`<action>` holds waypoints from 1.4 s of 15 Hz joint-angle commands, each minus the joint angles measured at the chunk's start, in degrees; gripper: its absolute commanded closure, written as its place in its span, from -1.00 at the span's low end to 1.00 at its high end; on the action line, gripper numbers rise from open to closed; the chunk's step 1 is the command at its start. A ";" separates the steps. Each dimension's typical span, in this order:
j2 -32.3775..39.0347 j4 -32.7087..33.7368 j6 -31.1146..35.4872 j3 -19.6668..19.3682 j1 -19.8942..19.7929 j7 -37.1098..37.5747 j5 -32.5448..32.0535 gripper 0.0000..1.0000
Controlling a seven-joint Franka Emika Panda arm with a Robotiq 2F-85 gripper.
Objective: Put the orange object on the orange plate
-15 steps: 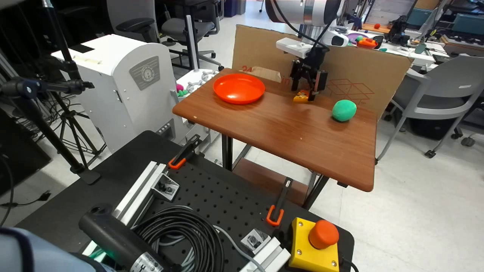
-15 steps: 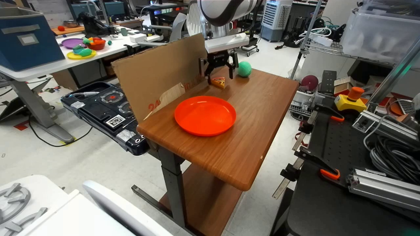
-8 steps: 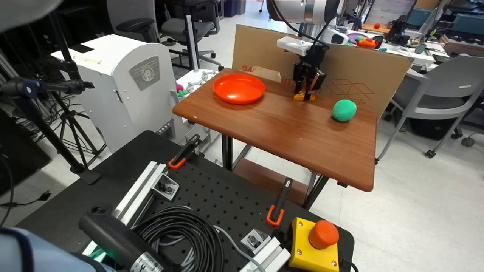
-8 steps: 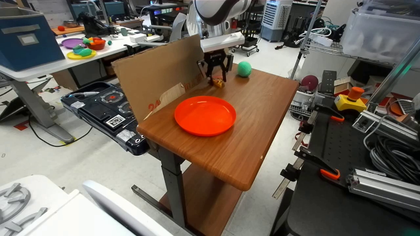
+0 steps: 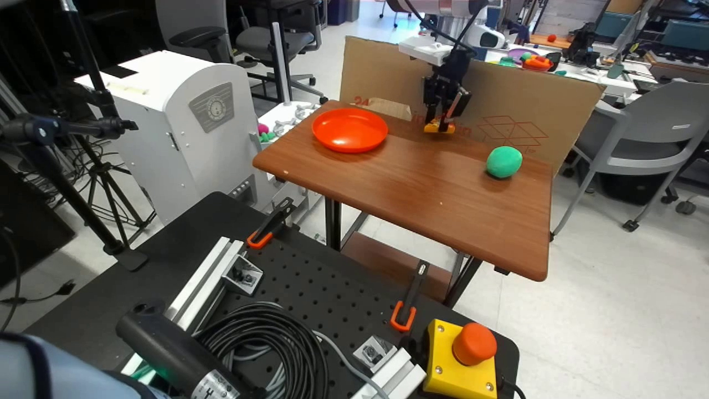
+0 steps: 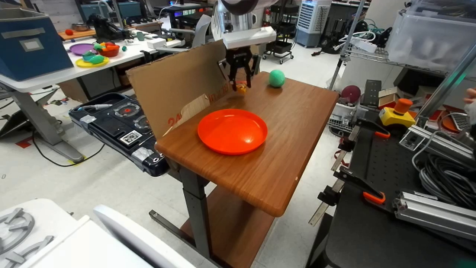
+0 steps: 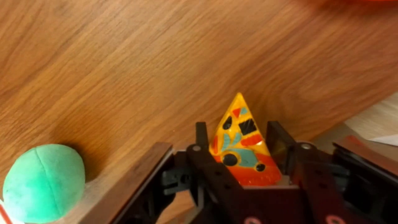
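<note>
Wrist view: the orange pizza slice [image 7: 245, 146] sits gripped in the end effector [image 7: 238, 128].

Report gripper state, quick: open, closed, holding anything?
Gripper: closed, holding the pizza slice above the table.

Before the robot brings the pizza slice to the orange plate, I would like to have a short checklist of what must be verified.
1. Pizza slice held in the gripper: ok.
2. Slice clear of the table: ok, it appears to hang above.
3. Orange plate lying flat: ok.
4. Slice over the plate: not ok, off to one side.
5. Green ball out of the path: probably ok, it lies away from the plate.
6. Grip firm enough: cannot tell.
</note>
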 commanded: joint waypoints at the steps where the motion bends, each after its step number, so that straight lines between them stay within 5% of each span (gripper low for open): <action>1: -11.88 -13.61 7.83 1.37 2.98 -3.12 -0.10 0.50; 12: -29.54 -42.12 12.29 7.05 9.12 -9.19 -1.40 0.50; 21: -24.41 -40.20 18.07 5.38 8.08 -14.09 -5.68 0.50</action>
